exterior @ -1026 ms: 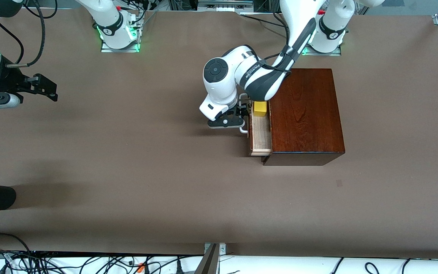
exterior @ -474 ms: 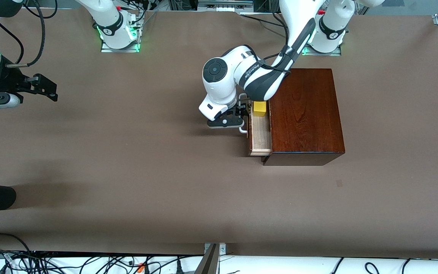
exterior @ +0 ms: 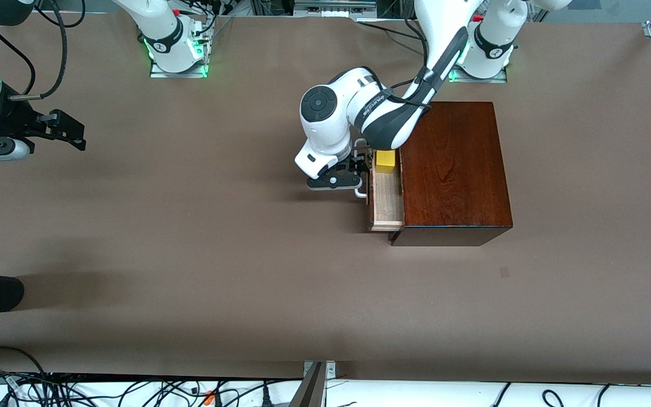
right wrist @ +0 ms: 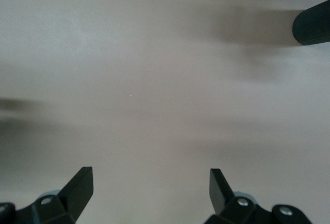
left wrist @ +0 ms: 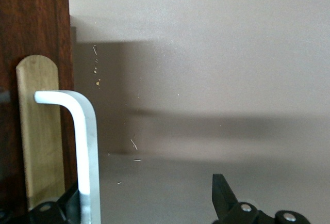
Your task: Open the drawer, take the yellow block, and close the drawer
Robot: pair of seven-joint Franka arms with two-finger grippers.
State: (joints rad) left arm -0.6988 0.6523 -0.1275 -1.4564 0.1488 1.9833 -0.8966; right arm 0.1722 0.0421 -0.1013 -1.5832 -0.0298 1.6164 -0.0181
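The drawer (exterior: 386, 200) stands pulled part-way out of the dark reddish-brown wooden box (exterior: 452, 169), which sits on the brown desk (exterior: 190, 254) toward the left arm's end, close to the edge where the robots' bases stand. Its pale wood interior is exposed, and the yellow block (exterior: 386, 160) lies inside it, at the end of the drawer farther from the front camera.

The left pincer (exterior: 356, 169) is low in front of the drawer, at its white handle (left wrist: 82, 146) — its fingers (left wrist: 223, 195) are spread apart, one on each side of the bar, not pressing it.

The right pincer (right wrist: 149, 190) waits over bare desk near the edge at the right arm's end — its fingers are apart and hold nothing.
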